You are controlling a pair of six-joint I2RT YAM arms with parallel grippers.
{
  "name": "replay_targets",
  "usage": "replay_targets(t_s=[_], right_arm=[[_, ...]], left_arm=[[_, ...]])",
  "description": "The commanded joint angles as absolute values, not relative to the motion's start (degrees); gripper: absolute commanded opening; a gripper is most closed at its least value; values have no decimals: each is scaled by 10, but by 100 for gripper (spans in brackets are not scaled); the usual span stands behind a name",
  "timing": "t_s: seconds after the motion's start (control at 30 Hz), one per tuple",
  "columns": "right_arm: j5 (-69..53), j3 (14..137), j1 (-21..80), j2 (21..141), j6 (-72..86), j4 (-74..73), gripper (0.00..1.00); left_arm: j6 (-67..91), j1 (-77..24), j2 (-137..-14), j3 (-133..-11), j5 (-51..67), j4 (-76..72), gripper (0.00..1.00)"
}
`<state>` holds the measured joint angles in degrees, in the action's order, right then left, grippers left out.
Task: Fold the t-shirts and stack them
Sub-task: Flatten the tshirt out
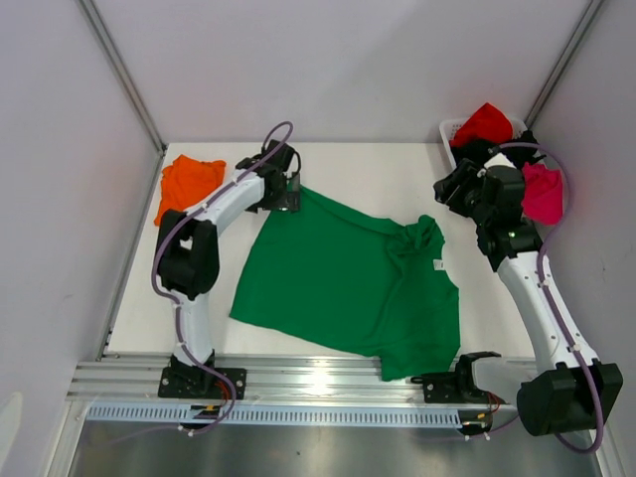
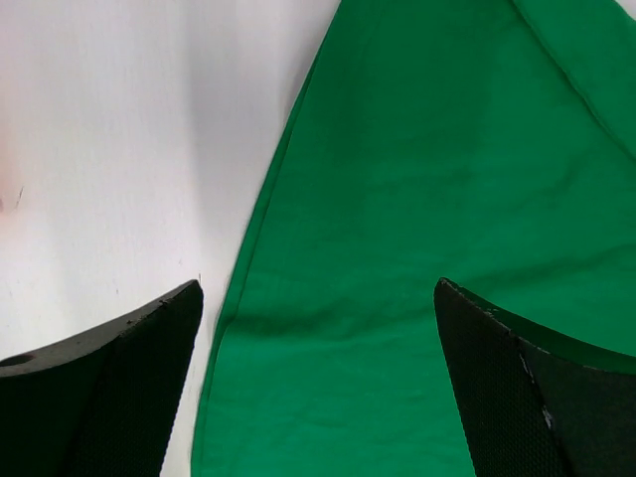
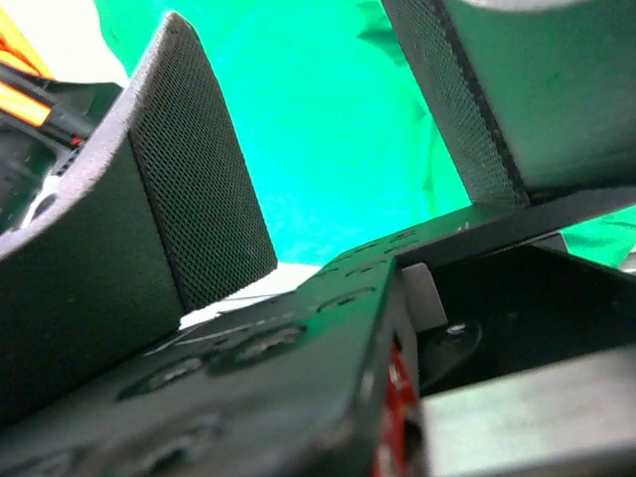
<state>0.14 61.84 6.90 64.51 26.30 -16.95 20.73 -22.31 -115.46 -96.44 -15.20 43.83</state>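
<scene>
- The green t-shirt (image 1: 348, 283) lies spread on the white surface (image 1: 397, 179), its near corner at the front edge.
- The left end effector (image 2: 318, 288) hovers over the shirt's far-left edge, jaws wide apart and holding nothing.
- The right end effector (image 1: 447, 189) is parted and holds nothing, beside the basket (image 1: 449, 129).
- The orange t-shirt (image 1: 187, 184) lies folded at the far left.
- The basket holds a red t-shirt (image 1: 484, 123).

Matt cloth, smooth white board, bright metal, black rubbery pads.
The green t-shirt (image 1: 338, 278) is soft matt cloth, lightly creased, with stitched hems; the orange t-shirt (image 1: 187, 184) is the same dull cloth. The table (image 1: 397, 174) is smooth matt white. The rail (image 1: 318, 380) is shiny ribbed metal. The left arm (image 1: 224, 204) has a glossy white plastic shell. The right gripper (image 3: 288, 25) has matt black finger pads (image 3: 204, 179), finely dotted and rough.
</scene>
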Motion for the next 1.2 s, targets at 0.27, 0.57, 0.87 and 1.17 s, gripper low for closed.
replay_targets(t_s=[0.27,0.57,0.87,1.17], right_arm=[[-10,612,68,614,273,-136,60],[-19,549,112,594,329,-156,60],[-4,408,159,630,374,-81,59],[-1,405,185,658,394,-76,59]], left_arm=[[237,-265,-962,-876,-173,441,100],[315,-285,-949,-792,-92,386,100],[352,-308,-1079,-807,23,289,97],[369,-312,-1136,-855,71,269,97]])
